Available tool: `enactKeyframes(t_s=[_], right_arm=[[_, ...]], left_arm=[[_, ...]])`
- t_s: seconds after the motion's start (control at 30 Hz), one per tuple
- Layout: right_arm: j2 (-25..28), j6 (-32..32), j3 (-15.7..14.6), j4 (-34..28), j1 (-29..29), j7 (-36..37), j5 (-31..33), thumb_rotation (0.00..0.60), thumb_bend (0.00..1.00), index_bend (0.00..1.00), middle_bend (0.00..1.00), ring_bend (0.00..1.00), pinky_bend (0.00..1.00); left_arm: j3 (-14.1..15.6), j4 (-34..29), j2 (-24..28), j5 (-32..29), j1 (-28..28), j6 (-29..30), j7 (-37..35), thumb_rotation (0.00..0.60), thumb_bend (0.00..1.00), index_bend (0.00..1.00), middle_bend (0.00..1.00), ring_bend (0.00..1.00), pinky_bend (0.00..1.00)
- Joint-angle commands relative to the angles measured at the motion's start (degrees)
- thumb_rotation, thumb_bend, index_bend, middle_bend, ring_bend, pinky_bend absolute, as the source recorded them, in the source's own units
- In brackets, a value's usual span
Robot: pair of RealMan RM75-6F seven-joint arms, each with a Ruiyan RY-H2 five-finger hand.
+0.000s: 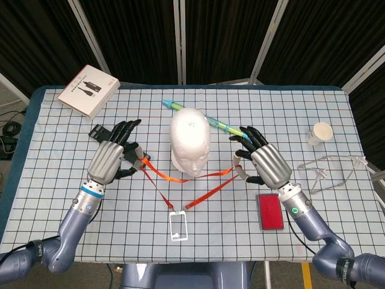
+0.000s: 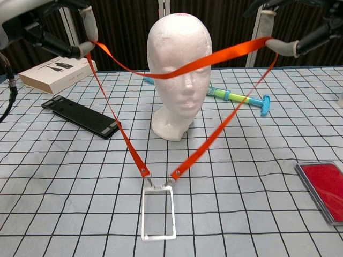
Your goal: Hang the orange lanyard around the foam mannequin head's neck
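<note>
The white foam mannequin head (image 1: 190, 139) stands upright mid-table, face toward me. The orange lanyard (image 2: 230, 51) is stretched in the air in front of its face (image 2: 180, 75); the upper strap crosses at about eye level. My left hand (image 1: 110, 159) pinches the loop's left end, seen at the top left of the chest view (image 2: 80, 32). My right hand (image 1: 267, 165) pinches the right end (image 2: 281, 37). Both lower straps run down to the clear badge holder (image 2: 158, 211), which lies nearly flat on the table in front of the head.
A white box lies at the back left and a black strip (image 2: 80, 115) left of the head. Behind the head on the right lies a long blue-green tube with a T-shaped handle. Further right are a paper cup (image 1: 320, 132), clear glasses (image 1: 331, 170) and a red case (image 1: 271, 211).
</note>
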Motion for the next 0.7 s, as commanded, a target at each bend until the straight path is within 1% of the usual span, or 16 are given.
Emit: enactKeyframes(t_s=[0.03, 0.17, 0.27, 0.33, 0.5, 0.57, 0.7], right_arm=[[1.31, -1.48, 3.76, -3.18, 1.12, -1.33, 4.91, 0.6, 0.46, 0.76, 0.2, 0.0, 0.05], [1.48, -2.74, 6.81, -3.58, 2.08, -1.77, 10.55, 0.6, 0.45, 0.76, 0.2, 0.0, 0.05], [1.42, -3.38, 7.73, -3.6, 2.37, -1.86, 12.9, 0.6, 0.45, 0.76, 0.2, 0.0, 0.05], [1.3, -4.04, 8.77, -3.13, 2.65, -1.58, 15.61, 0.6, 0.45, 0.76, 0.2, 0.0, 0.05], [0.64, -6.7, 11.07, -0.31, 4.33, -2.44, 22.27, 0.6, 0.45, 0.76, 0.2, 0.0, 0.05], [-0.04, -8.23, 12.03, 1.89, 5.51, -3.24, 25.53, 0.6, 0.45, 0.76, 0.2, 0.0, 0.05], [-1.25, -10.18, 13.2, 5.35, 7.25, -4.21, 29.43, 0.6, 0.45, 0.76, 0.2, 0.0, 0.05]], left_arm=[[-3.46, -3.05, 2.1, -4.33, -1.0, -1.01, 0.94, 0.6, 0.49, 0.73, 0.0, 0.0, 0.0], [-6.76, -5.7, 4.19, -11.26, -2.34, -3.8, 1.16, 0.6, 0.49, 0.73, 0.0, 0.0, 0.0], [-7.55, -6.03, 4.82, -13.75, -3.04, -4.79, 2.18, 0.6, 0.49, 0.73, 0.0, 0.0, 0.0], [-8.37, -5.85, 5.17, -16.1, -3.84, -5.81, 2.84, 0.6, 0.49, 0.73, 0.0, 0.0, 0.0], [-11.0, -3.84, 5.54, -22.69, -6.94, -8.62, 4.74, 0.6, 0.49, 0.73, 0.0, 0.0, 0.0], [-12.24, -2.39, 5.52, -26.12, -8.9, -10.28, 5.75, 0.6, 0.49, 0.73, 0.0, 0.0, 0.0], [-13.29, 0.2, 5.53, -30.89, -11.86, -12.64, 7.49, 0.6, 0.5, 0.73, 0.0, 0.0, 0.0]])
